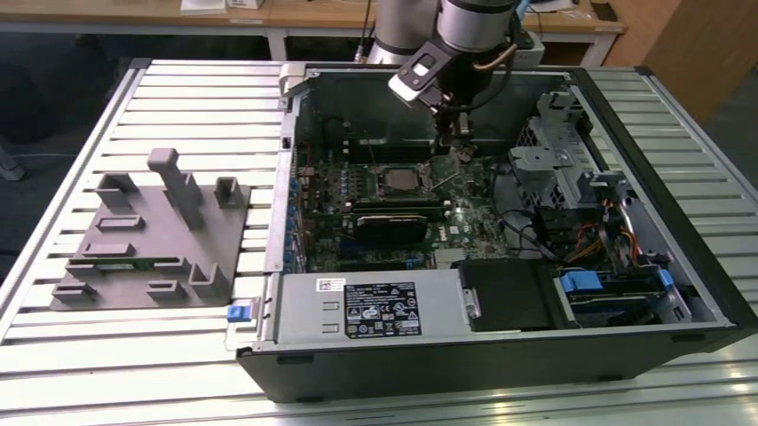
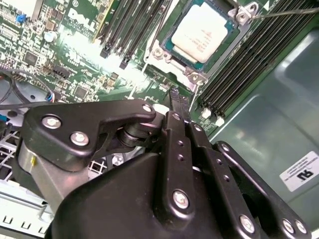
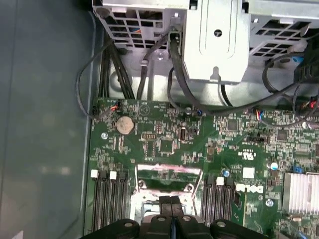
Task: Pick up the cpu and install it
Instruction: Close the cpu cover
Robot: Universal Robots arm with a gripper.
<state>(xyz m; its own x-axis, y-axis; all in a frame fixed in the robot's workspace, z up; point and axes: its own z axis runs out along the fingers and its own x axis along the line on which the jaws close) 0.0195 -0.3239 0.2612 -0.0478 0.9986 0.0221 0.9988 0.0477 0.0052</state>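
Observation:
The cpu [image 2: 202, 31], a flat square chip with a silvery-white top, lies in its socket on the green motherboard [image 2: 75, 64] inside the open computer case [image 1: 663, 204]. In the exterior view the cpu [image 1: 400, 182] sits near the middle of the board. My gripper [image 1: 456, 149] hangs just above the board, beside the socket toward the exterior view's right. Its two black fingers [image 2: 179, 107] are pressed together with nothing between them. In the first wrist view my gripper [image 3: 171, 201] sits by the socket's shiny metal frame [image 3: 169, 172].
Black memory slots [image 2: 249, 55] flank the socket. A metal drive cage [image 1: 556, 160] and loose cables [image 1: 592, 240] fill the case's right side. The power supply [image 1: 367, 306] lies at the front. A grey parts holder [image 1: 154, 231] stands on the slatted table [image 1: 71, 355] left of the case.

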